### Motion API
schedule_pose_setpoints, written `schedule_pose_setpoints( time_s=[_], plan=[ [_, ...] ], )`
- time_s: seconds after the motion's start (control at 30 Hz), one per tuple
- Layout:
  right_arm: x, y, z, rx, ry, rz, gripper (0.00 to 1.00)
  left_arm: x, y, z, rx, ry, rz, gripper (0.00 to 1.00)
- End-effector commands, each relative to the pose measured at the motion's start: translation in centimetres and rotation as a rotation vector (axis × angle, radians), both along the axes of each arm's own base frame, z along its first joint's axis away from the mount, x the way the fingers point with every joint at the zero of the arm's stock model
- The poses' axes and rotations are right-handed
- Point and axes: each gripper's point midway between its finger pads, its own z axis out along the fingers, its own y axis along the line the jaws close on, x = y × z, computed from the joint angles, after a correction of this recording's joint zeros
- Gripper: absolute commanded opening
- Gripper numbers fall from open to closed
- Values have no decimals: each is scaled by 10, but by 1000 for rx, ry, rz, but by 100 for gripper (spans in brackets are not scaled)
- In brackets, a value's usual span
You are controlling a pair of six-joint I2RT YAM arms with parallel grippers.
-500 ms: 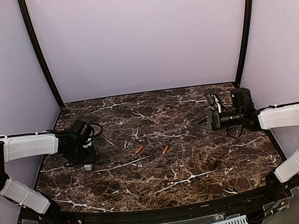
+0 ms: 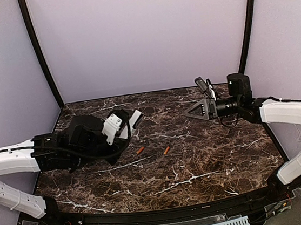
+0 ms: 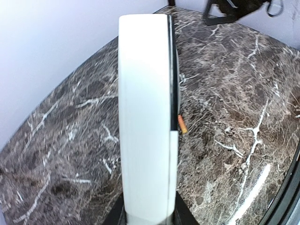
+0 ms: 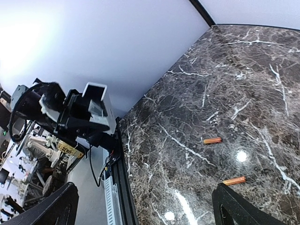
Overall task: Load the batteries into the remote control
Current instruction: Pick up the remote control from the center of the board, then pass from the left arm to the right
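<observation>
My left gripper [image 2: 123,124] is shut on the remote control [image 2: 134,118], a long white bar held above the table left of centre. In the left wrist view the remote control [image 3: 143,117] fills the middle, clamped at its near end by the left gripper [image 3: 147,213]. Two orange batteries [image 2: 140,150] [image 2: 167,150] lie apart on the marble table [image 2: 199,161]. One battery [image 3: 182,124] peeks out beside the remote. My right gripper [image 2: 192,112] is open and empty, in the air at the back right. From the right wrist, both batteries [image 4: 212,140] [image 4: 234,180] show by the right-hand finger's tip.
The table's black front rail [image 2: 167,211] runs along the near edge. Purple walls with black corner posts [image 2: 39,54] close the back and sides. The right wrist view also shows the left arm holding the remote [image 4: 96,105].
My left arm has swung up and right from the table's left side, with the remote now held off the table. My right gripper has moved a little left and up.
</observation>
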Motion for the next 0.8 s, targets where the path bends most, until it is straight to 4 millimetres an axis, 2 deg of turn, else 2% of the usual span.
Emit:
schedule_pose_setpoints(
  time_s=[0.0, 0.03, 0.07, 0.1, 0.23, 0.4, 0.57, 0.77],
  plan=[
    [-22, 24, 30, 32, -30, 82, 99, -14, -37, 28, 166, -243, -107, 7],
    [-26, 30, 34, 32, -33, 94, 99, -13, -42, 22, 234, -273, -110, 6],
    [-29, 35, 35, 28, -38, 101, 99, -19, -50, 27, 241, -295, -128, 5],
    [-32, 40, 36, 21, -39, 106, 99, -18, -55, 21, 282, -312, -129, 4],
    [-51, 57, 38, 5, -57, 167, 99, -24, -73, 22, 252, -319, -154, 4],
    [-66, 69, 30, -31, -68, 211, 95, -29, -81, 27, 240, -349, -171, 4],
    [-69, 77, 16, -65, -35, 247, 82, -34, -84, 27, 264, -385, -192, 4],
    [-72, 83, 17, -64, -29, 270, 58, -38, -86, 25, 278, -404, -206, 4]
  ],
)
